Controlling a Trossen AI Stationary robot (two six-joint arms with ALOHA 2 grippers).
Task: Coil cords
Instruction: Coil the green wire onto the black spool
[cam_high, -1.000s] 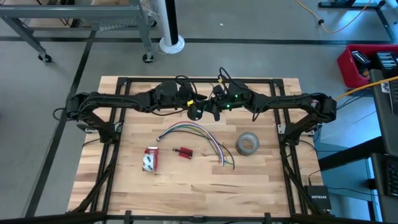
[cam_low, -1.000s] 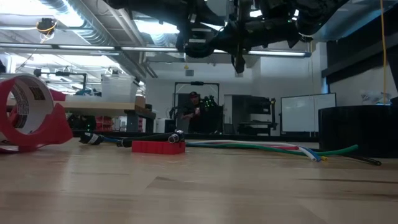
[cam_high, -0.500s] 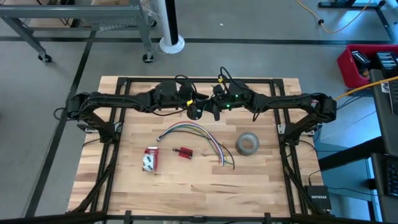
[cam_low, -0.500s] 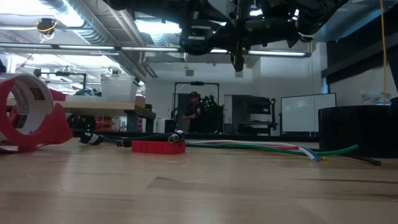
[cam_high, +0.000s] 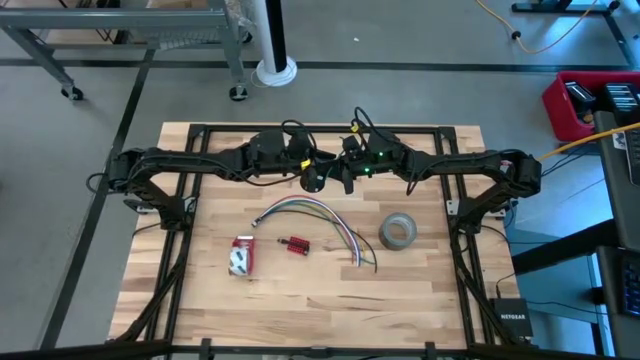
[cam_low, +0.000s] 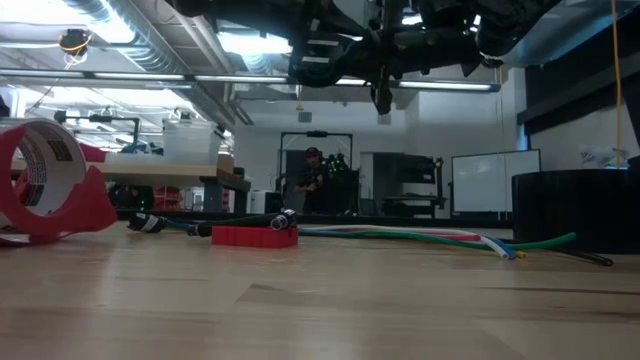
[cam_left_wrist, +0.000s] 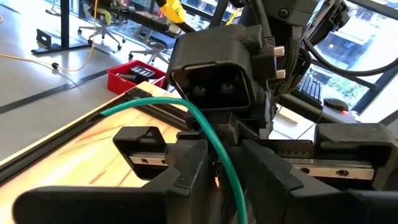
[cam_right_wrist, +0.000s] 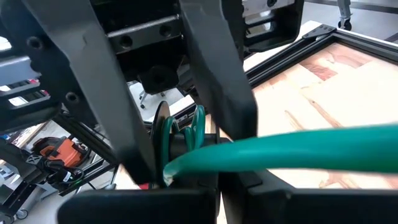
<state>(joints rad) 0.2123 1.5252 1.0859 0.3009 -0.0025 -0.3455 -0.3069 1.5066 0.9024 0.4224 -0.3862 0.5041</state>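
— Where was the cord when you looked?

— Off the table, up between my two grippers over the far middle of the wooden table. My right gripper was closed tight on it, just beside a small coil of the same green line. My left gripper faced it, almost touching, with the cord running through it. I could not tell whether the left had actually taken hold.

— How did you expect it to handle?

— Light, I judged, and thin. It arched in a smooth bow instead of drooping, so I took it for springy: soft enough to bend, stiff enough to want to unwind. The sheath looked slick too. I reckoned the place to hold was close to the coil, with the free run kept short, so the loops could not spring apart.

— And beneath you?

— Bare pale planks inside a dark frame. A fan of coloured wires lay near the middle, a small red block and a red tape dispenser nearer the front, and a grey tape roll on my right side. All lay well apart from the cord.

— The room?

— A workshop with a grey floor, benches and a red bin. A person stood far back, well away from my arms.
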